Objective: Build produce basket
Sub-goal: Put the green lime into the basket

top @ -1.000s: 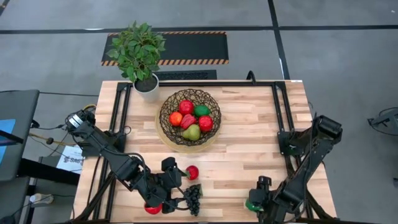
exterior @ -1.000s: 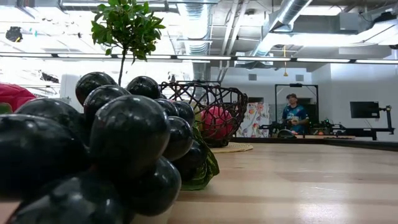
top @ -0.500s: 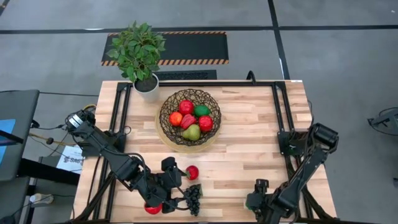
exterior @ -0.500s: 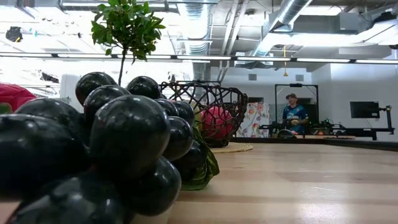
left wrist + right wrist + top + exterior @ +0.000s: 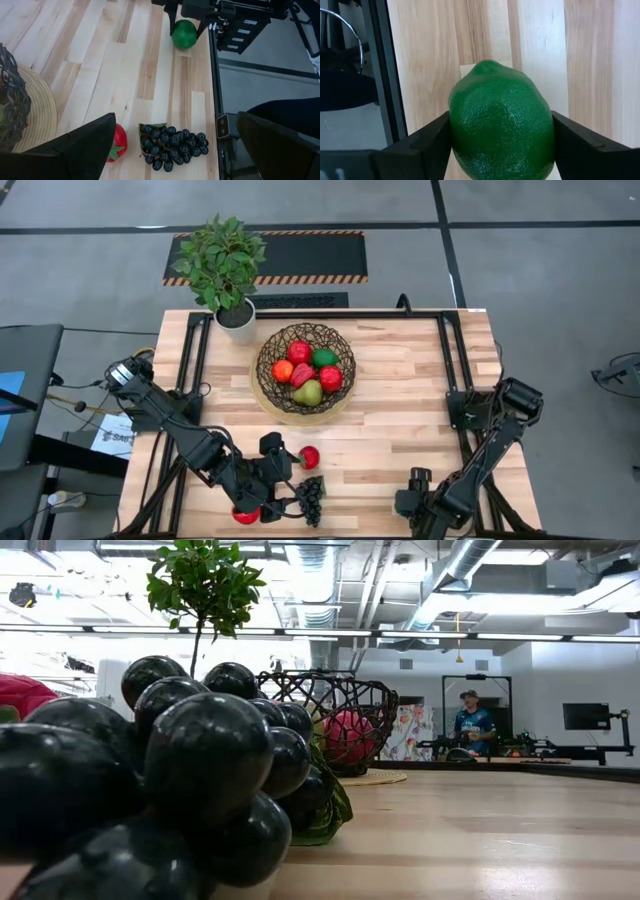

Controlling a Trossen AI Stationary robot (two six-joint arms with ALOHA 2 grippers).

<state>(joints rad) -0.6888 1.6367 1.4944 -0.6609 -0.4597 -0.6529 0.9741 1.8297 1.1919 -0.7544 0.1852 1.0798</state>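
The woven dark basket [image 5: 270, 385] stands mid-table on its tan base and holds several red, green and orange pieces and a pear. A tomato [image 5: 309, 457], a dark grape bunch [image 5: 312, 498] and a red piece [image 5: 245, 515] lie on the wood at the near left. My left gripper [image 5: 288, 480] hangs open above them, and the grapes [image 5: 170, 147] show between its fingers. At the near right edge my right gripper [image 5: 410, 505] is shut on a green lime [image 5: 502, 120], which also shows in the left wrist view as the lime [image 5: 184, 34]. My right gripper pinches the lime between its two fingers, one on each of two opposite sides [image 5: 457, 125]. The fingers [image 5: 580, 145] come from above, pointing steeply down. The lime [image 5: 184, 40] sits on the table's wood.
A potted plant [image 5: 228, 265] stands at the far left corner. A black frame rail [image 5: 382, 75] runs along the table edge right beside the lime. Bare wood lies between the basket and the right arm. A person [image 5: 470, 722] stands far off in the room.
My right gripper has sunk onto the lime near the table's near right edge; from above the green that showed beside it is now covered. The left arm and the loose produce have kept still.
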